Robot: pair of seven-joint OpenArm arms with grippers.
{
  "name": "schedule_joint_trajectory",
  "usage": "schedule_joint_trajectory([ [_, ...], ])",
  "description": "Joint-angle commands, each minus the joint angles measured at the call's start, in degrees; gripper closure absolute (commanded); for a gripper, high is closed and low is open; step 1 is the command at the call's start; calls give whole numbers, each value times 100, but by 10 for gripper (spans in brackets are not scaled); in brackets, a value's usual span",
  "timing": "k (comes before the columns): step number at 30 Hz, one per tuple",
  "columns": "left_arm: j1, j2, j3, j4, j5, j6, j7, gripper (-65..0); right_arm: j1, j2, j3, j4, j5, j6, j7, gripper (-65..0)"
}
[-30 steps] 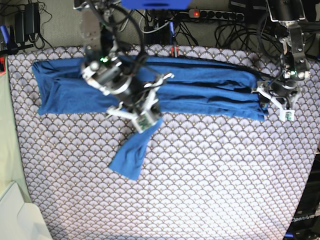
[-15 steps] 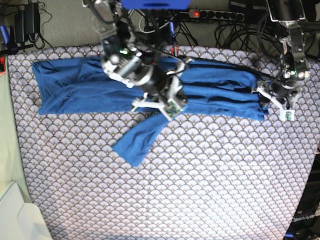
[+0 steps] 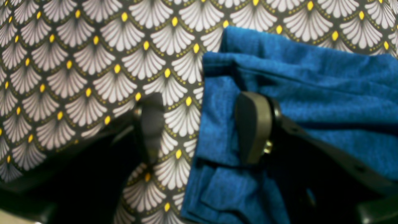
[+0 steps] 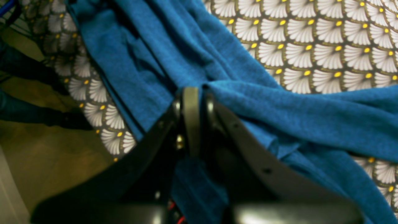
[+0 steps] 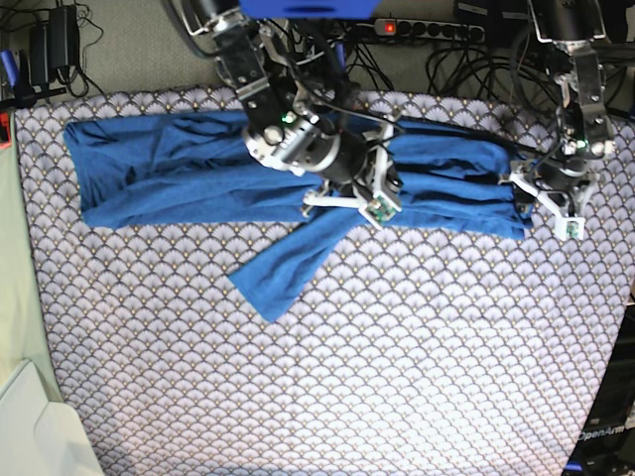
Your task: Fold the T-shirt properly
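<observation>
The T-shirt point(image 5: 179, 169) lies as a long blue band across the far side of the table, and one sleeve point(image 5: 283, 268) trails diagonally toward the front. My right gripper point(image 5: 362, 203) sits over the middle of the band, shut on a pinch of that sleeve's fabric point(image 4: 236, 93). In the right wrist view its fingers point(image 4: 191, 102) are pressed together with cloth bunched around them. My left gripper point(image 5: 544, 203) stands open at the shirt's right end. One finger point(image 3: 253, 124) rests over the blue cloth point(image 3: 311, 81), the other finger point(image 3: 150, 124) over the bare tablecloth.
A fan-patterned tablecloth point(image 5: 417, 357) covers the table. A power strip point(image 5: 427, 30) and tangled cables run behind the far edge. A white container point(image 5: 35, 431) sits at the front left corner beside a pale green surface point(image 5: 10, 248).
My right gripper has travelled right and toward the far side along the band, dragging the sleeve with it, so the sleeve now stretches longer. The left arm has stayed put.
</observation>
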Motion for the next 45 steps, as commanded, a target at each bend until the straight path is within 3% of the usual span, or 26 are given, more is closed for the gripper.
schedule_joint_trajectory([
  [1, 17, -33, 1, 23, 49, -16, 152, -368, 62, -73, -21, 73, 93, -6, 147, 0],
  [14, -10, -33, 1, 23, 49, -16, 170, -368, 27, -73, -12, 46, 93, -6, 24, -8],
  [25, -10, -33, 1, 23, 49, -16, 179, -369, 194, -73, -29, 108, 93, -6, -891, -281],
  [32, -19, -33, 1, 41, 49, -16, 179, -370, 80, -73, -38, 987, 93, 2, -891, -306],
  [38, 25, -51, -43, 691, 49, -24, 179, -370, 53, 524, 85, 1743, 66, 2, -891, -304],
  [45, 34, -51, -43, 1526, 58, -24, 187, -371, -140, 1043, 982, 1875, 75, 2, -891, -303],
])
